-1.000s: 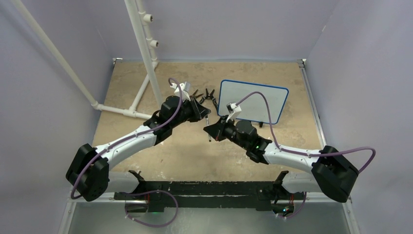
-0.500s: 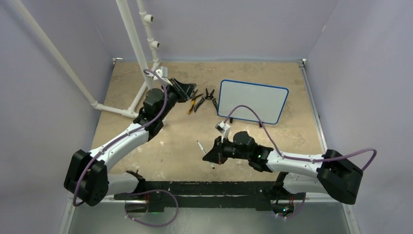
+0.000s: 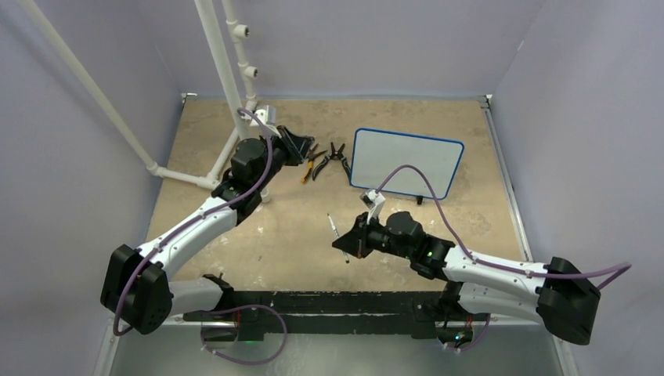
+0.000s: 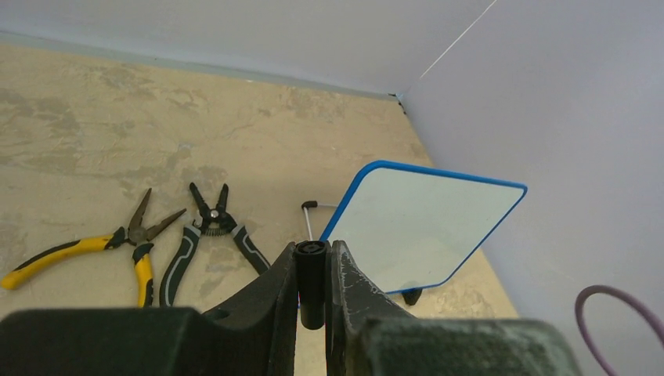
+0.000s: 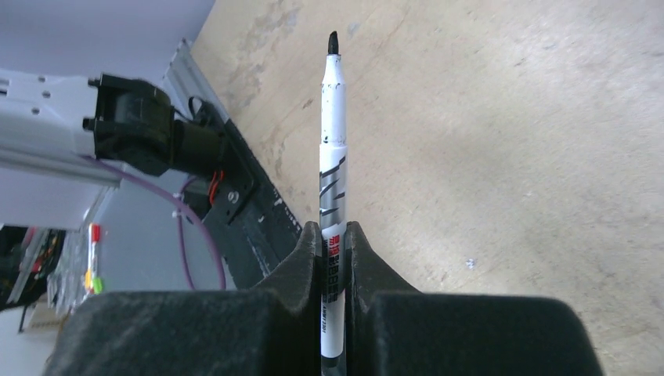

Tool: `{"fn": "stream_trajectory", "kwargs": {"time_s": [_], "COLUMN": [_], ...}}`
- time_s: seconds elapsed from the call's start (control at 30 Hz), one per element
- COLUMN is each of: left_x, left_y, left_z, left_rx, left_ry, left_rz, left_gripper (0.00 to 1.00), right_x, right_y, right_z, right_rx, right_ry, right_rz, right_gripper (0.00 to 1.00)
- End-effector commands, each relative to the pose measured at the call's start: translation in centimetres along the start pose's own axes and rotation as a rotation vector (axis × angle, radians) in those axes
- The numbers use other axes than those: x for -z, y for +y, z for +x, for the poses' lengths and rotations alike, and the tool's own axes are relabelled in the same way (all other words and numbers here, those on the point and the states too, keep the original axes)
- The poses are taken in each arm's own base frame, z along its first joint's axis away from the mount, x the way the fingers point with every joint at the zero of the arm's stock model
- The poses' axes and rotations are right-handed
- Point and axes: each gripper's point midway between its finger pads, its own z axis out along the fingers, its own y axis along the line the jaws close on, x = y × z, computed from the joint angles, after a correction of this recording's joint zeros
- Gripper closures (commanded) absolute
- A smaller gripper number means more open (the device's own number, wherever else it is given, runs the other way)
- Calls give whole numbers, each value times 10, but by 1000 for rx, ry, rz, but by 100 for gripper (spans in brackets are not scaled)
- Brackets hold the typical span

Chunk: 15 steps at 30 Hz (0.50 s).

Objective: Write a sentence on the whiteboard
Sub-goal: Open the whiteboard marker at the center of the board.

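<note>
whiteboard [image 3: 407, 162] stands beyond marker [image 3: 338, 237] in right gripper [image 3: 349, 244]; left gripper [image 4: 313, 258] pinches cap [image 4: 312, 291].

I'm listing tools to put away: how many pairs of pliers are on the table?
2. A yellow-handled pair and a black-handled pair lie side by side just left of the whiteboard. Others could be hidden under the arms.

White arm links [image 3: 196, 227], black joints [image 3: 250, 160], purple cables [image 3: 404, 167], black left pincer [image 4: 312, 258], right pincer [image 5: 332, 235].
</note>
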Motion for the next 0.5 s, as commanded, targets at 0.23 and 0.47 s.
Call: {"fn": "stream_trajectory", "kwargs": {"time_s": [0.23,0.47], "left_x": [23,40], "left_y": [-15,28], "left_z": [77,129], "left_rx": [-300,-288], "left_ry": [208,337], "left_rz": [1,-122], "left_gripper": [100,100], "right_x": [22,39], "right_y": [-21,-30], "right_z": [-56,-72], "right_rx": [-50,-95], "right_ry": [-253,-351], "right_rz": [198,265], "right_gripper": [100,100]}}
